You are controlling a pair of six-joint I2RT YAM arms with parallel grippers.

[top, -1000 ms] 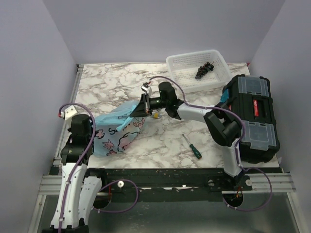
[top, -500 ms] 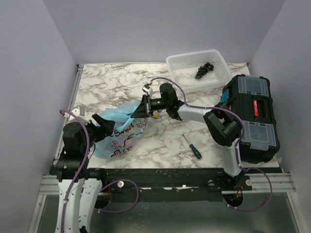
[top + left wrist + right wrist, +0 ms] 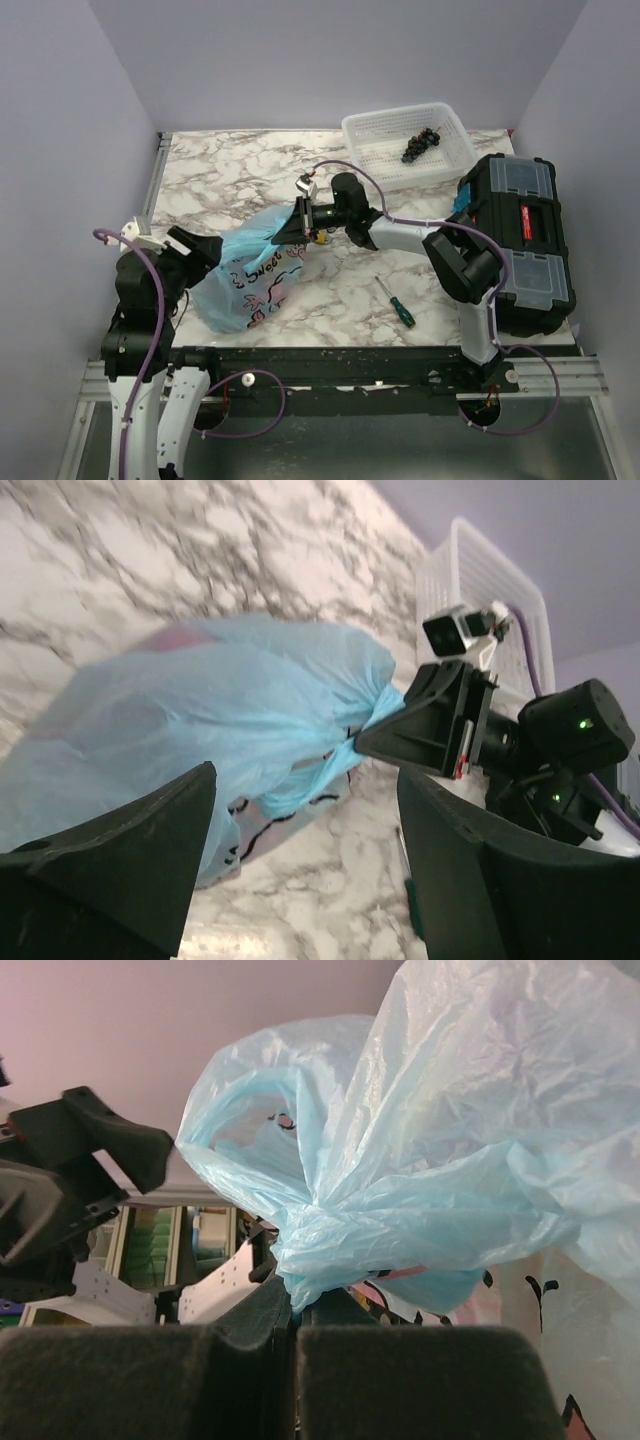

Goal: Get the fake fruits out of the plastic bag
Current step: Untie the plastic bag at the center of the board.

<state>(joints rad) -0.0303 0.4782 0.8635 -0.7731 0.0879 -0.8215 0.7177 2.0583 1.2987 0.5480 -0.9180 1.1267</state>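
Note:
The light-blue plastic bag (image 3: pixel 243 272) with pink and dark print lies on the marble table (image 3: pixel 230 170), left of centre. My right gripper (image 3: pixel 292 224) is shut on the bag's bunched top and pulls it up to the right. In the right wrist view the gathered plastic bag (image 3: pixel 450 1140) is pinched at my right gripper (image 3: pixel 296 1312). My left gripper (image 3: pixel 200 250) is open just left of the bag, nothing between its fingers. The left wrist view shows the bag (image 3: pixel 200 700) beyond my open left gripper (image 3: pixel 310 865). The fake fruits are hidden inside the bag.
A white lattice basket (image 3: pixel 452 125) at the back right holds a dark grape bunch (image 3: pixel 420 143). A black toolbox (image 3: pixel 520 240) stands at the right edge. A green-handled screwdriver (image 3: pixel 396 302) lies in front of the right arm. A tiny yellow bit (image 3: pixel 318 238) lies under the right gripper.
My left gripper has opened, let go of the bag and risen. The bag's lower part has sagged toward the front. The right gripper keeps its hold.

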